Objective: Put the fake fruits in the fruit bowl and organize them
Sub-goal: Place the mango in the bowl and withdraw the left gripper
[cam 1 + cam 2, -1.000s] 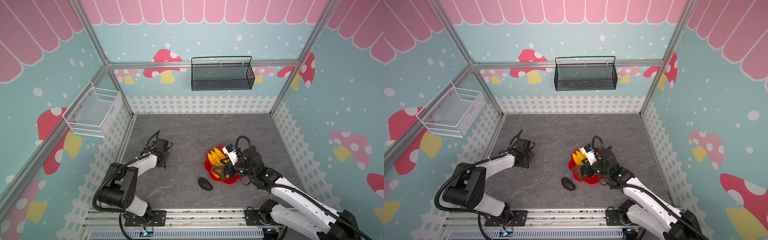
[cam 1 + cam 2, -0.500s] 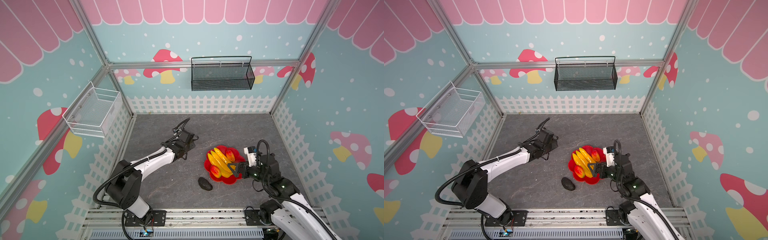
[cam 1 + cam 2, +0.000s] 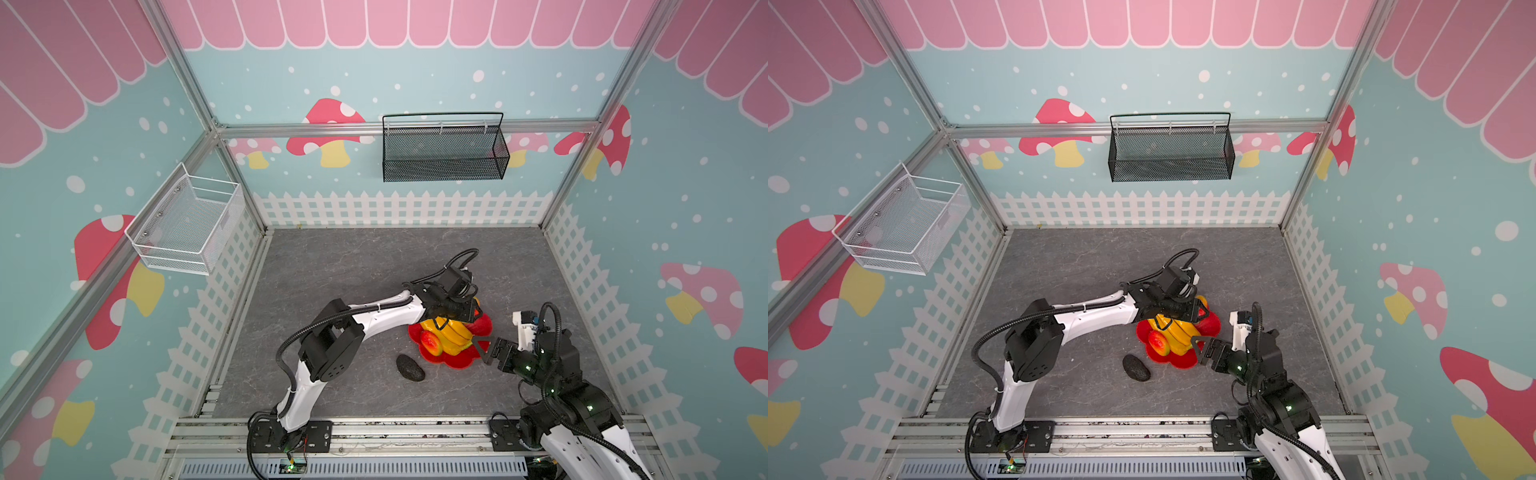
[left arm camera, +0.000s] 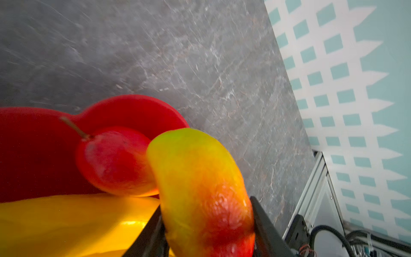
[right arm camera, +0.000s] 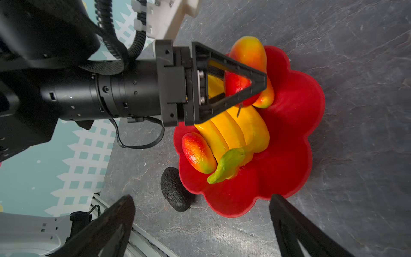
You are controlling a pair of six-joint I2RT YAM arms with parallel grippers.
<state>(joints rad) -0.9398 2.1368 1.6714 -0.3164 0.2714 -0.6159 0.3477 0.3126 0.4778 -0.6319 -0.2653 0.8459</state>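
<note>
Left gripper (image 4: pixel 205 202) is clamped on the first mango (image 4: pixel 200 173), a glossy plastic fruit, red at the gripped end and fading to a yellow-green tip. Both fingers press its sides. The first mango hangs over the far rim of the shallow glossy red flower-shaped plastic bowl (image 3: pixel 459 362).

Second mango (image 4: pixel 115 160), mostly red with a thin brown stem, lies inside the bowl at its far side. It is right beside the first mango; contact unclear.

Glossy yellow plastic banana bunch (image 5: pixel 235 133) with a green stem lies across the bowl's middle. Third mango (image 5: pixel 198 151), red-orange with a green-yellow end, sits in the bowl at its left side in both top views, pressed against the bunch.

Right gripper (image 5: pixel 200 198) has its jaws spread wide and holds nothing. It is low, just beside the bowl's near-right rim, pointing at the bowl.

Dark rough oval avocado (image 3: pixel 410 368) is outside the bowl, just beside its near-left rim, on the grey stone-pattern table (image 3: pixel 353 270). Whether it touches the rim can't be told.
</note>
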